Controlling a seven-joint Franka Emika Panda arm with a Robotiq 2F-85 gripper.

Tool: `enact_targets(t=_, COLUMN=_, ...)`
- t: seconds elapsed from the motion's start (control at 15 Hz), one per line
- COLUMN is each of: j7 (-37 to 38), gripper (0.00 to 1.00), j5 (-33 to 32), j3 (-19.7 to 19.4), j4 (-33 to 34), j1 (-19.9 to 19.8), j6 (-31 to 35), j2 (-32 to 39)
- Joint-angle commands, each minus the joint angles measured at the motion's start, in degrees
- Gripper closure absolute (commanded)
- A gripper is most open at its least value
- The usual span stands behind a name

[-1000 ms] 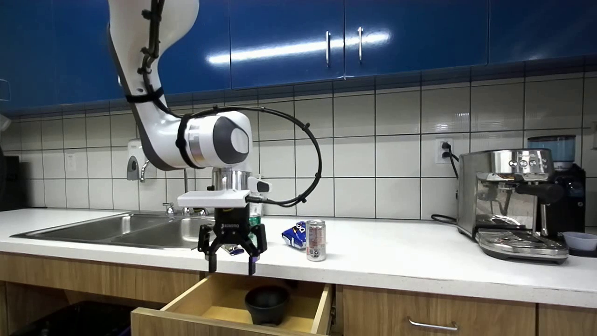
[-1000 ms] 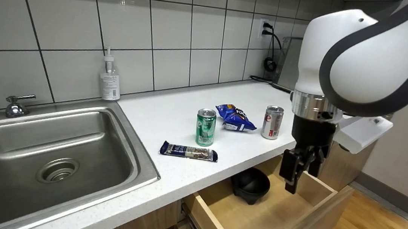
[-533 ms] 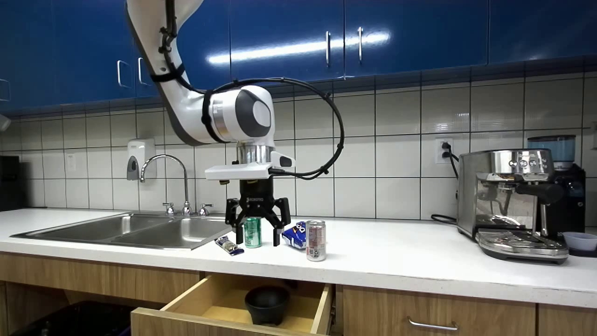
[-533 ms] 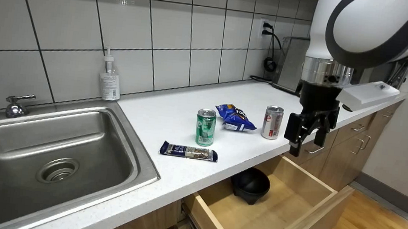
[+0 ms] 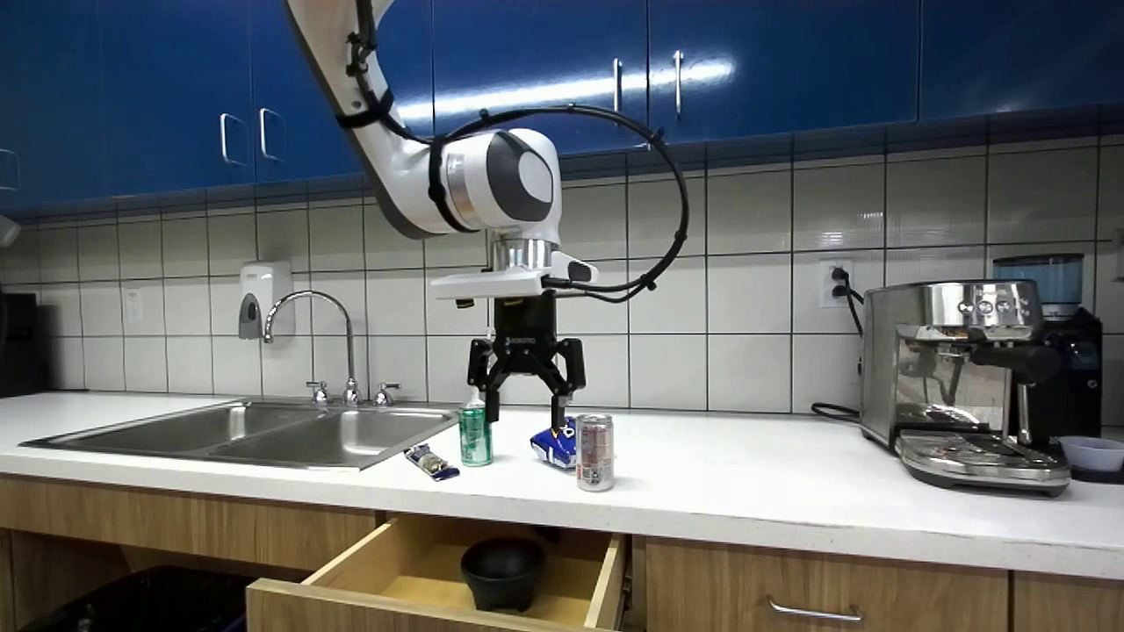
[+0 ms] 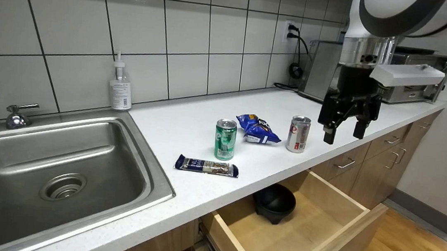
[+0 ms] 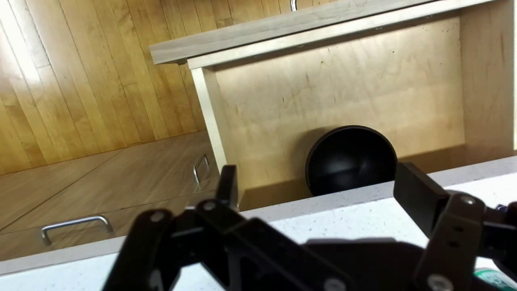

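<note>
My gripper point(image 5: 525, 420) hangs in the air over the front of the counter, its jaws wide apart with nothing between them. In an exterior view the gripper point(image 6: 344, 134) appears to the right of a silver can point(image 6: 298, 134), not touching it. A blue chip bag point(image 6: 258, 129), a green can point(image 6: 225, 140) and a dark-wrapped snack bar point(image 6: 206, 166) lie or stand farther along the counter. Below, a black bowl point(image 7: 351, 157) sits inside the pulled-out wooden drawer point(image 7: 323, 97). The wrist view shows part of the bowl hidden by the counter edge.
A steel sink point(image 6: 128, 165) is set into the white counter point(image 5: 746, 474). A pump bottle point(image 6: 121, 89) stands behind it by the tiled wall. An espresso machine point(image 5: 957, 386) occupies the far end, and blue cabinets point(image 5: 790, 61) hang above the arm.
My gripper has risen from low by the open drawer to above the counter, shifting rightward in one exterior view. Its jaws stayed open. The cans, bag, bar, bowl and drawer have not moved.
</note>
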Motion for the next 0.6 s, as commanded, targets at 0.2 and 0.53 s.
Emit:
enact_targets(t=0.2, j7=3.8, gripper=0.00, j5=2.4, j3=-0.8, j4=7.7, j1=-1.4, j6=-7.5, j2=3.1)
enact_targets(t=0.53, j7=2.9, gripper=0.00, j5=1.4, j3=-0.7, j4=7.7, j1=-1.3, j6=-6.3, j2=3.4)
